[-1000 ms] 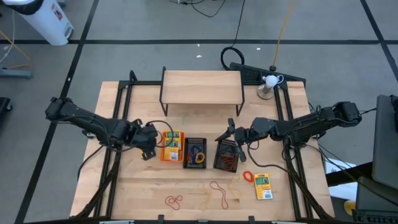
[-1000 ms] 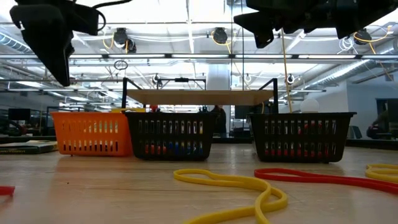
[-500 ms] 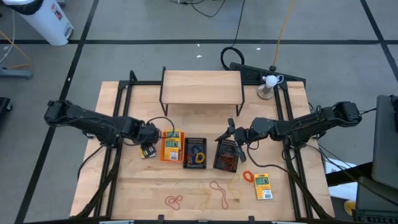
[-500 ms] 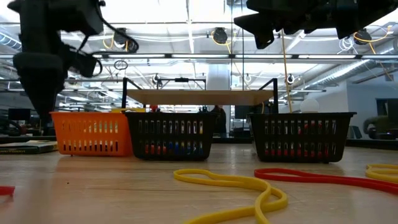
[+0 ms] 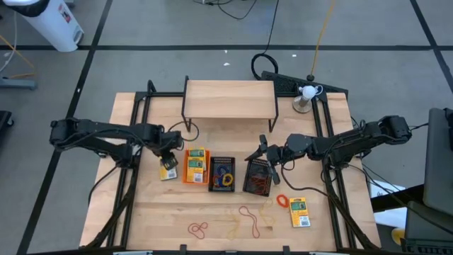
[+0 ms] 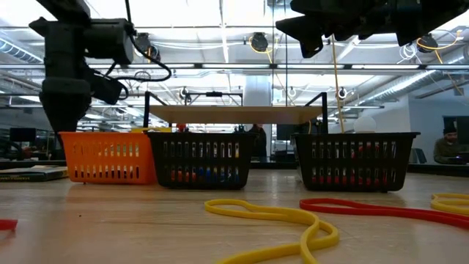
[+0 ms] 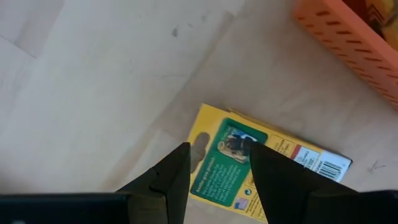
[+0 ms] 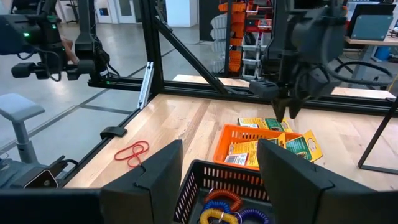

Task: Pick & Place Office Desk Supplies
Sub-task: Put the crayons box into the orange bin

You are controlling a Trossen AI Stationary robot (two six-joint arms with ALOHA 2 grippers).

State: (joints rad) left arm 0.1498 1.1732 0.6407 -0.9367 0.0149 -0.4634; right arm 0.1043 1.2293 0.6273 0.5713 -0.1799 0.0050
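A yellow-and-green pack [image 5: 168,172] [image 7: 264,165] lies flat on the table just left of the orange mesh bin [image 5: 195,167], which holds more packs. My left gripper [image 5: 168,156] [image 7: 217,177] points down over that pack, open and clear of it, its fingers above the pack's end. My right gripper [image 5: 264,151] [image 8: 217,180] hangs open and level above the far side of the right black bin [image 5: 256,177], with nothing between its fingers. The middle black bin [image 5: 222,174] holds coloured loops. Another pack [image 5: 300,212] and an orange loop [image 5: 282,201] lie near the table's right.
The light wooden shelf [image 5: 229,99] stands at the far middle. Red rubber bands [image 5: 197,228] [image 5: 249,219] lie near the front edge; a yellow loop [image 6: 271,216] and a red one [image 6: 381,210] lie close to the low camera. A small white object on a round base [image 5: 306,95] stands at the far right.
My left gripper has swung away from the orange bin toward the table's far edge, sunk lower and rolled a little; it stays open. The pack beside the bin, covered by the gripper before, now shows below it.
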